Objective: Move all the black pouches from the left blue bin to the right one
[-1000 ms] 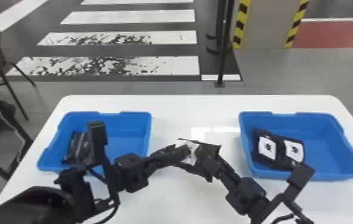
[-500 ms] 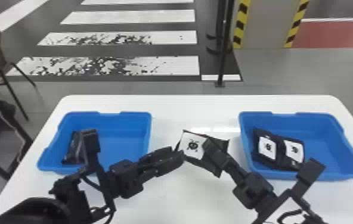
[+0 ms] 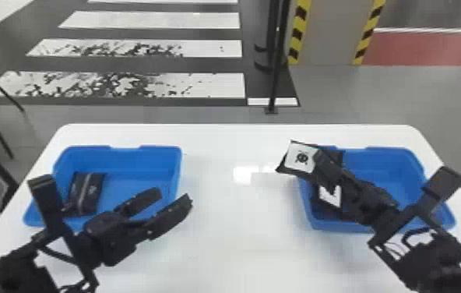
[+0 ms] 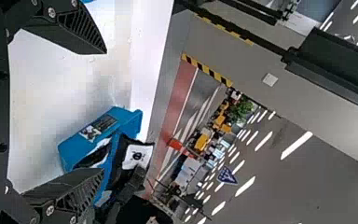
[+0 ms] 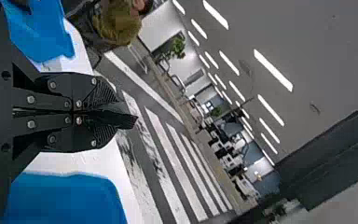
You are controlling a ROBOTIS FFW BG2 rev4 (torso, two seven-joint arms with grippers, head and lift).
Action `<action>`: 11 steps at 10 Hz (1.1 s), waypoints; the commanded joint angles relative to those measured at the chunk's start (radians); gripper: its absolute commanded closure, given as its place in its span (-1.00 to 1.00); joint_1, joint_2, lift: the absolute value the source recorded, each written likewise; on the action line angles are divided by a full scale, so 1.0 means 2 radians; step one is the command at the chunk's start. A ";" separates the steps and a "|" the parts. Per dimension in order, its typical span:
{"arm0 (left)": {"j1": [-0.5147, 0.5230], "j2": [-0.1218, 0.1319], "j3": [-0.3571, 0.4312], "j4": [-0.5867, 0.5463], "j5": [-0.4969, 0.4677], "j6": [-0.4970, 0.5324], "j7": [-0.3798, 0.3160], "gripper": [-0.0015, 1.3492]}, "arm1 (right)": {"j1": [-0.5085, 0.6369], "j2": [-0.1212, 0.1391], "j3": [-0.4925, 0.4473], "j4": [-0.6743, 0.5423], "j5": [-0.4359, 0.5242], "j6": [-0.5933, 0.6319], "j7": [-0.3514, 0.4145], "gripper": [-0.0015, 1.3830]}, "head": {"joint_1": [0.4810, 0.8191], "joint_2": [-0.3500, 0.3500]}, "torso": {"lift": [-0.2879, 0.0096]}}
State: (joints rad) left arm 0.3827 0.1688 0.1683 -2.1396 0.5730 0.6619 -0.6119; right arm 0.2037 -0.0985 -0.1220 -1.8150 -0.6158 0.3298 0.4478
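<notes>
A: Where's the right gripper [image 3: 324, 165]?
B: At the right bin [image 3: 393, 159], 10 o'clock corner. Jaws clamped on a pouch [image 3: 300, 157].
A: Lie of it?
B: Held pouch sticks out toward 10 o'clock from the jaws, label up, long axis roughly 9 to 3 with a slight slant. It overlaps the rim in the head view, part of it outside the bin. Bin middle is toward 4 o'clock from it, so I'd shift that way before letting go. Gap to the rim: can't tell.
A: In the way?
B: The rim. Also a binned pouch [image 3: 331, 195] at the bin's 9 o'clock side, partly behind the right arm. Stacking is likely if we drop short.
A: Left gripper [image 3: 173, 196]?
B: Jaws apart, nothing between them, by the left bin's [image 3: 144, 154] 4 o'clock corner.
A: Any left to move?
B: One last pouch [image 3: 85, 193] seen there, 9 o'clock from the left jaws, long axis about 1 to 7. Left arm is nearer. Its bracket [image 3: 48, 202] stands at the pouch's 9 o'clock, so that arm must swing round first, I'd say.
</notes>
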 commanded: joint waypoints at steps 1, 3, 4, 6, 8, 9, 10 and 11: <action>0.006 -0.004 0.012 -0.002 0.001 0.000 0.000 -0.80 | -0.025 -0.006 -0.050 0.027 0.039 -0.004 -0.003 0.84 | 0.27 -0.15 | -0.01; 0.007 -0.008 0.018 -0.002 -0.001 -0.005 0.001 -0.80 | -0.059 -0.019 -0.081 0.079 0.092 -0.003 -0.010 0.84 | 0.27 -0.36 | -0.01; 0.007 -0.012 0.023 -0.002 -0.007 -0.008 0.004 -0.80 | -0.075 -0.024 -0.086 0.104 0.100 0.012 -0.011 0.75 | 0.27 -0.46 | -0.01; 0.009 -0.016 0.042 -0.002 -0.014 -0.012 0.007 -0.80 | -0.082 -0.026 -0.091 0.129 0.145 -0.015 -0.028 -0.29 | 0.27 -0.51 | -0.01; 0.011 -0.017 0.068 -0.002 -0.026 -0.028 0.015 -0.80 | -0.038 -0.016 -0.091 0.082 0.172 -0.043 -0.048 -0.79 | 0.27 -0.52 | -0.01; 0.009 -0.022 0.086 -0.002 -0.040 -0.027 0.022 -0.80 | -0.001 -0.004 -0.091 0.038 0.201 -0.062 -0.060 -0.80 | 0.27 -0.48 | -0.01; 0.004 -0.025 0.108 -0.002 -0.054 -0.016 0.024 -0.80 | 0.031 0.011 -0.088 0.010 0.224 -0.089 -0.065 -0.80 | 0.27 -0.42 | -0.01; -0.001 -0.020 0.116 -0.002 -0.061 -0.005 0.026 -0.80 | 0.065 0.024 -0.075 -0.021 0.238 -0.111 -0.077 -0.80 | 0.27 -0.32 | -0.01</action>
State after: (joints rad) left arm 0.3871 0.1242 0.3877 -2.1439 0.4613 0.6371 -0.5600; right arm 0.2899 -0.0680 -0.2860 -1.8174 -0.1588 0.1387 0.2964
